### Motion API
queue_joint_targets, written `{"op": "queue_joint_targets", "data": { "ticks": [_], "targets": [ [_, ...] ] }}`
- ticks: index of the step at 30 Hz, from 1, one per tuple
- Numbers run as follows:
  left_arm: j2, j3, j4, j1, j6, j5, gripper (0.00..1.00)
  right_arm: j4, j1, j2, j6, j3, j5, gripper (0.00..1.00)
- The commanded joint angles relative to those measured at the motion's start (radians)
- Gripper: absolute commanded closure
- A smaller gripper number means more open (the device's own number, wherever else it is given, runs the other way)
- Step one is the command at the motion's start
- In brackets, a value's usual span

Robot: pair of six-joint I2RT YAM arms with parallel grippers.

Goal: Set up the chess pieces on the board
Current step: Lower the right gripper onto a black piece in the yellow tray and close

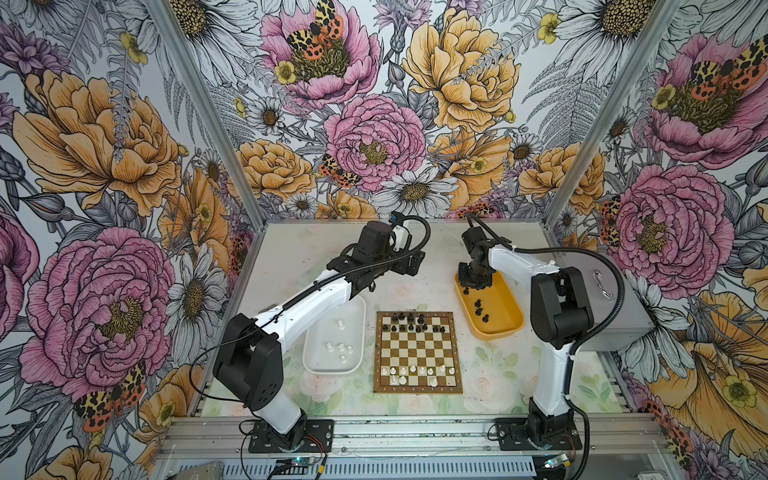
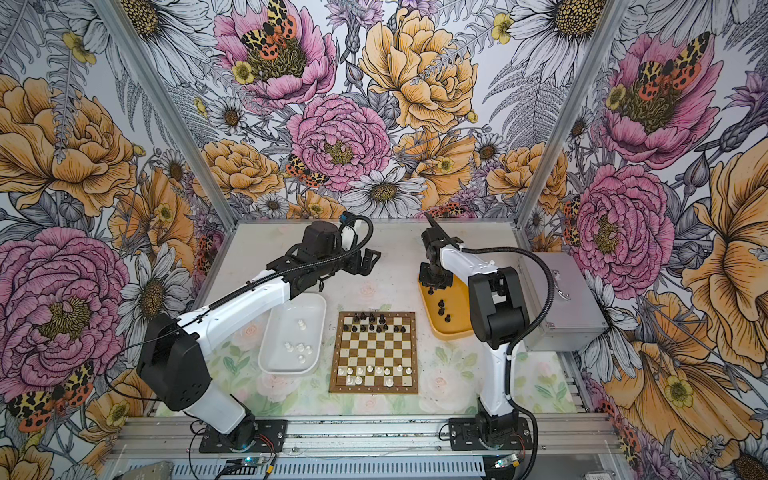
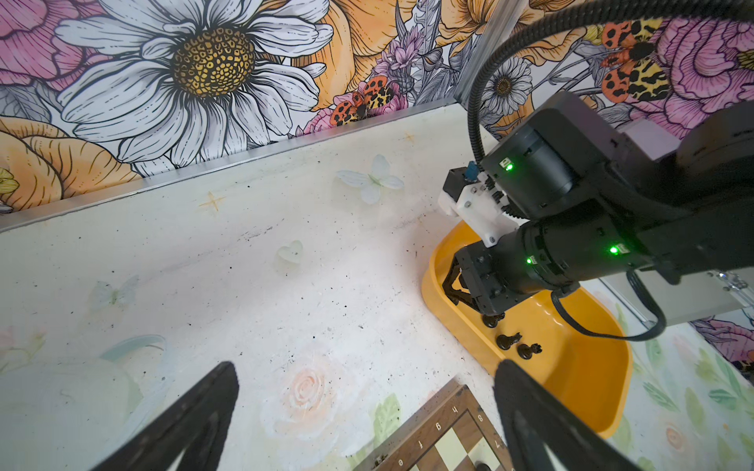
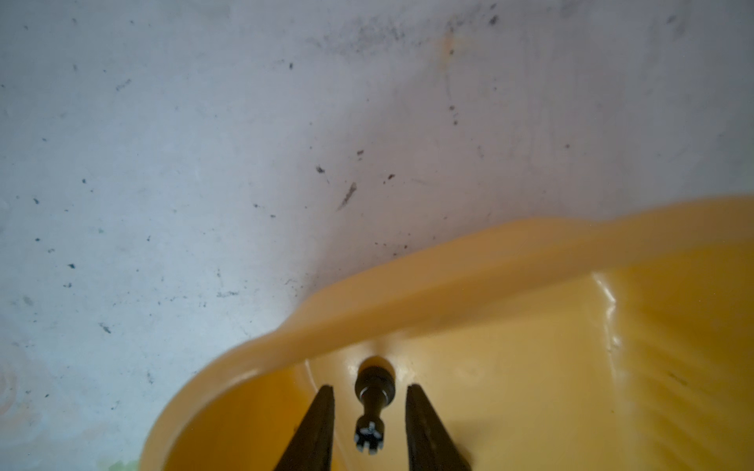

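Observation:
The board (image 1: 417,353) (image 2: 374,353) lies at the middle of the table. Black chess pieces (image 1: 415,322) stand on its far rows and white ones (image 1: 415,372) on its near rows. My right gripper (image 1: 473,286) (image 4: 369,387) is down in the far end of the yellow tray (image 1: 503,307) (image 4: 530,346). It is open, and a black piece with a notched crown (image 4: 369,436) sits between its fingers with a gap on each side. My left gripper (image 1: 409,262) (image 3: 367,367) hangs wide open and empty above the table behind the board's far left corner.
Several loose black pieces (image 1: 480,305) (image 3: 508,340) lie in the yellow tray. A white tray (image 1: 328,328) left of the board holds several white pieces (image 1: 340,347). A grey metal box (image 1: 602,299) stands at the right edge. Flowered walls close in the table.

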Motion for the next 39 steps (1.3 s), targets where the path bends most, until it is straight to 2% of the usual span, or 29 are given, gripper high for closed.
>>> {"op": "queue_joint_targets", "data": {
  "ticks": [1, 8, 25, 39],
  "targets": [
    [-0.029, -0.002, -0.007, 0.014, -0.004, 0.019, 0.01, 0.005, -0.004, 0.011, 0.002, 0.025, -0.011, 0.68],
    [-0.032, -0.009, -0.009, 0.016, 0.001, 0.019, 0.01, 0.005, -0.004, 0.005, 0.004, 0.009, -0.008, 0.69],
    [-0.055, -0.026, -0.011, 0.019, 0.002, 0.018, 0.01, 0.004, 0.000, 0.017, 0.005, 0.001, -0.014, 0.78],
    [-0.067, -0.026, -0.021, 0.022, 0.004, 0.012, 0.01, 0.002, -0.002, 0.024, 0.000, -0.005, -0.022, 0.81]
  ]
}}
